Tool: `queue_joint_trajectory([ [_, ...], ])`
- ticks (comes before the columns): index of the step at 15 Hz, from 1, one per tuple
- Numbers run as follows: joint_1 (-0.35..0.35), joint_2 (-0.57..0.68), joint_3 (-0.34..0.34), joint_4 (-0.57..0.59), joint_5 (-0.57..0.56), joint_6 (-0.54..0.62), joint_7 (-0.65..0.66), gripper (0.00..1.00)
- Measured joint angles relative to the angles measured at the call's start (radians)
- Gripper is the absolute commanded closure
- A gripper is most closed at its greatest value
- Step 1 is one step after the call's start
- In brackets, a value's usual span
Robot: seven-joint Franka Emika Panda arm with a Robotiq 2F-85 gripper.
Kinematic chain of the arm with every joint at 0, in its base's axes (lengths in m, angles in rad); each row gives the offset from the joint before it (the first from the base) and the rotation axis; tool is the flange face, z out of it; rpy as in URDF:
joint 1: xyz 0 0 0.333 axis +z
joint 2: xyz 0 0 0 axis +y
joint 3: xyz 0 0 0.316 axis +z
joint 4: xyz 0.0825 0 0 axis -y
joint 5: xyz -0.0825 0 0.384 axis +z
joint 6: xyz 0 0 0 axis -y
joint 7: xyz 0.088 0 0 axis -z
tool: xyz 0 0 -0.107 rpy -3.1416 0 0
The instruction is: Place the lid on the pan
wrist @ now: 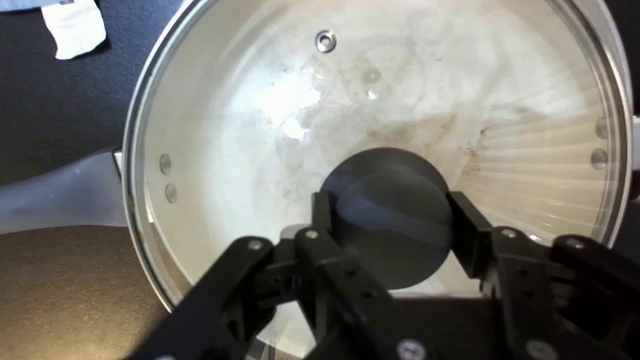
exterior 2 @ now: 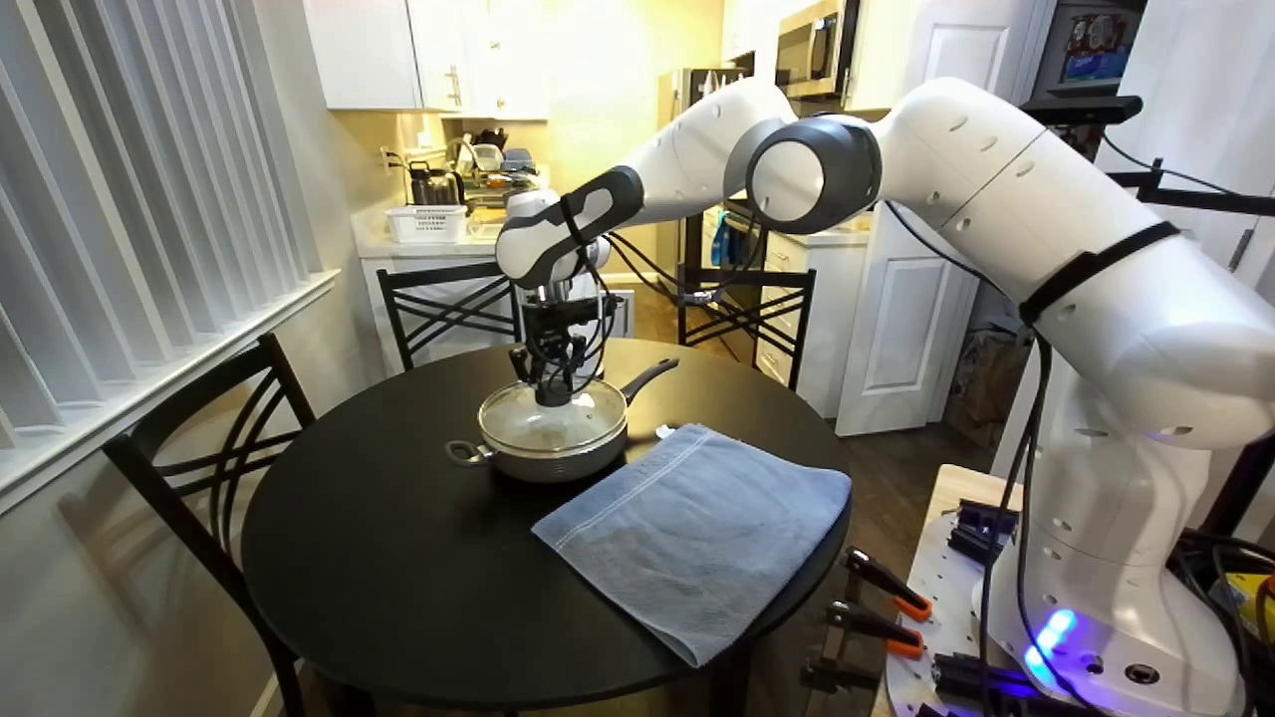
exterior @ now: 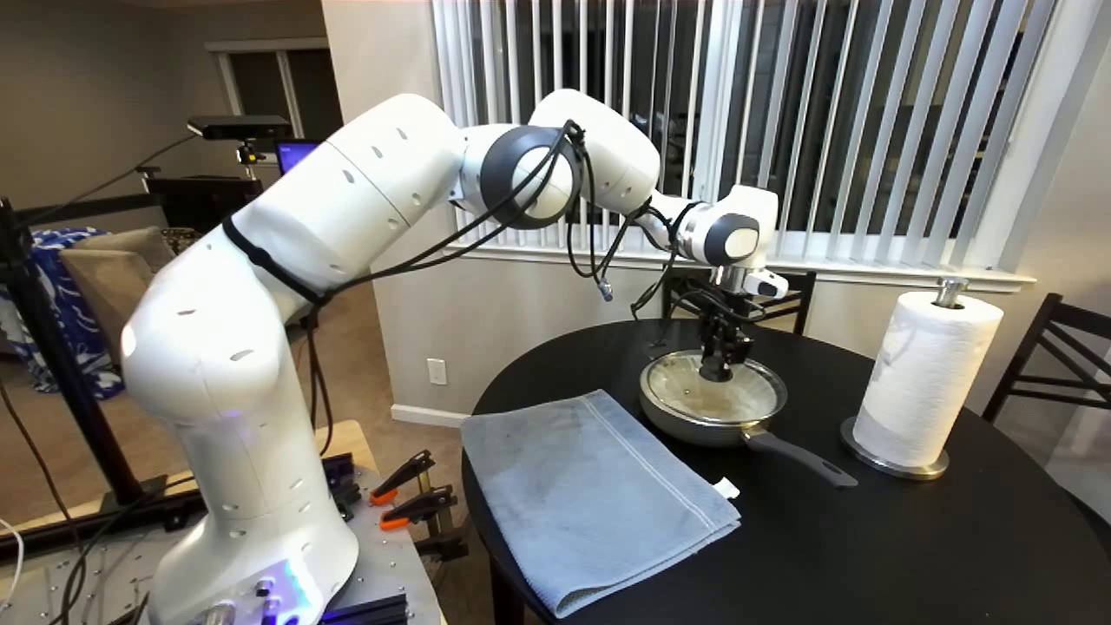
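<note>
The glass lid (exterior: 681, 391) lies level over the pan (exterior: 694, 430) in both exterior views; the lid (exterior 2: 523, 423) and the grey pan body (exterior 2: 558, 466) line up closely. In the wrist view the lid's metal rim encircles the pale pan interior, and a sliver of pan rim shows past the lid (wrist: 240, 150) at the upper right. I cannot tell if the lid is fully seated. My gripper (wrist: 392, 217) points down with a finger against each side of the dark knob (wrist: 395, 250). The gripper also shows in both exterior views (exterior: 719, 356) (exterior 2: 555, 378). The pan's dark handle (exterior: 807, 460) sticks out over the table.
A blue-grey folded cloth (exterior: 599, 495) lies beside the pan on the black round table (exterior: 868, 555). A paper towel roll (exterior: 929, 382) stands on its holder past the handle. Chairs (exterior 2: 219, 468) surround the table. Clamps (exterior: 417, 503) sit on the robot's base.
</note>
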Motion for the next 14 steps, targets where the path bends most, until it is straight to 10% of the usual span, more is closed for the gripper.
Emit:
queue_joint_trajectory([
  [14, 0.02, 0.006, 0.001, 0.011, 0.0, -0.037, 0.0, 0.67],
])
